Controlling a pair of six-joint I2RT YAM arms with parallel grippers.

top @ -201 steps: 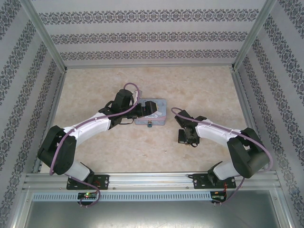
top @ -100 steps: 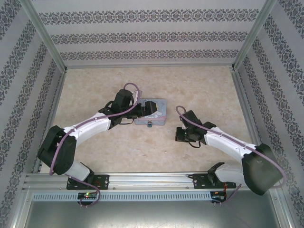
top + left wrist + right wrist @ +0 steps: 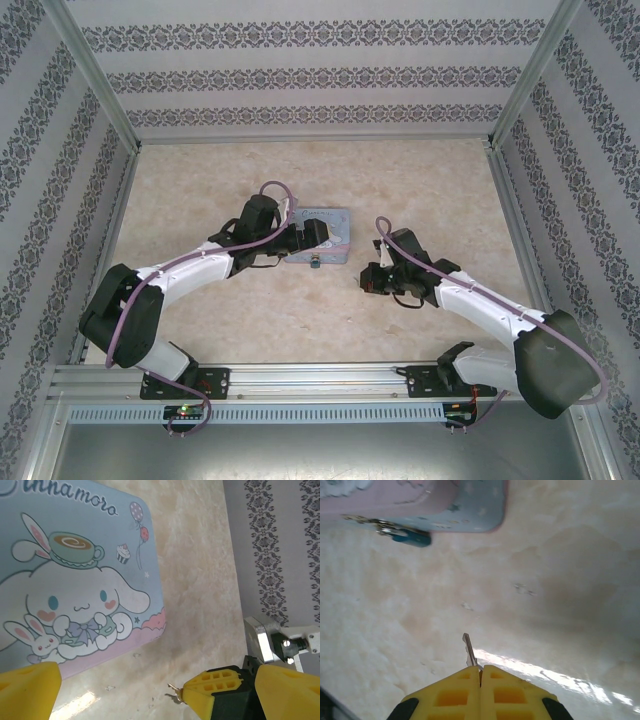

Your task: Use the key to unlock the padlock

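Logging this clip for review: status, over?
Left gripper open over tin. Right gripper shut on key. Padlock at tin's near edge, key short of it. Bare table between.

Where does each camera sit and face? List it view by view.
Top external: above and behind, looking down on the table; left arm and right arm show.
Left wrist: on its arm, facing the Cinnamoroll tin; open left tool shows below.
Right wrist: on its arm, facing the padlock; shut right tool pinches the key.
Shared: the Cinnamoroll tin, in all three.
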